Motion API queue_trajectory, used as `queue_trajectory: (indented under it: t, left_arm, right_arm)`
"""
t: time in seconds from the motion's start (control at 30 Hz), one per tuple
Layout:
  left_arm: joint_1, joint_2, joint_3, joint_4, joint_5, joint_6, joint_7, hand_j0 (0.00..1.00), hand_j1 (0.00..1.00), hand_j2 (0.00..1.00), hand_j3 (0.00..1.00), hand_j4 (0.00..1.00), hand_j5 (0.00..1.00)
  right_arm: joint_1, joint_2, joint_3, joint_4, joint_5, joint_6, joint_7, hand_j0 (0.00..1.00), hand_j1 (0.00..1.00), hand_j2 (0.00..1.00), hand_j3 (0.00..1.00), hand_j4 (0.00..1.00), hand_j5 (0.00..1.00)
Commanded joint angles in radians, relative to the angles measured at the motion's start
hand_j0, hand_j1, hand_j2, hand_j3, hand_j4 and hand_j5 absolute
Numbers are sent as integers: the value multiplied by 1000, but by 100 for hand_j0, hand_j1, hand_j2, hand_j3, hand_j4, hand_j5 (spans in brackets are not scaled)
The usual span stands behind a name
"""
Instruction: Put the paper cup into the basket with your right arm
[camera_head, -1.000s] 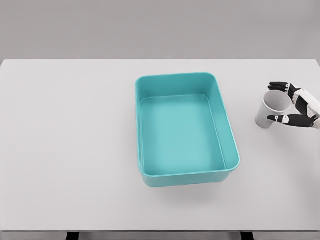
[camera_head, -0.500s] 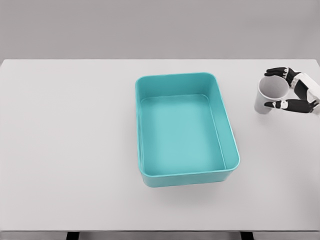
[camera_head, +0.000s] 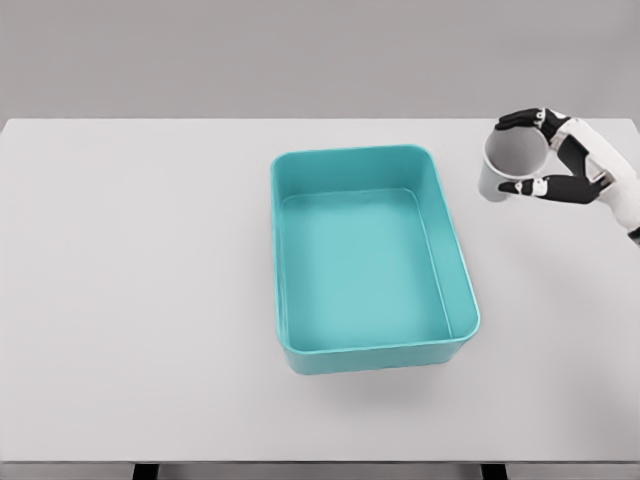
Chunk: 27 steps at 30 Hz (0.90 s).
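— Fingers first: our right hand (camera_head: 562, 160) wraps the paper cup (camera_head: 510, 164) near its rim, dark fingertips (camera_head: 518, 187) curled over the top and under the side, so we are pinching it around the wall.

— And where is the cup itself?

— Off to the right of the basket (camera_head: 372, 258), well clear of its rim, mouth turned toward us, and we judge it lifted off the white table (camera_head: 140, 260). We see no left arm at all.

— What worries us from here?

— Mostly the grip. A paper wall is soft; if we squeeze harder it could buckle and slip out of the curled fingers during the carry. It would then fall on the table short of the basket.

— Anything at the basket end?

— Yes. If we travel too low, the cup's base could catch the teal wall nearest us and shove the basket, or twist the cup in our hold. And if we let go before we are over the inside, it could bounce off the rim and roll away.
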Motion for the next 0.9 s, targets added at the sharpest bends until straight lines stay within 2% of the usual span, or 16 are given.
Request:
queue_trajectory:
  t: [0.0, 0.63, 0.87]
  left_arm:
    - [0, 0, 0, 0, 0, 0, 0, 100, 100, 100, 100, 100, 100]
    - [0, 0, 0, 0, 0, 0, 0, 100, 100, 100, 100, 100, 100]
    - [2, 0, 0, 0, 0, 0, 0, 100, 100, 100, 100, 100, 100]
  right_arm:
    - [0, 8, 0, -16, 18, 1, -7, 70, 70, 70, 70, 70, 70]
    - [-86, 86, 32, -71, 92, 1, -9, 71, 71, 71, 71, 71, 71]
    - [-124, 129, 60, -95, 236, 1, -15, 71, 71, 71, 71, 71, 71]
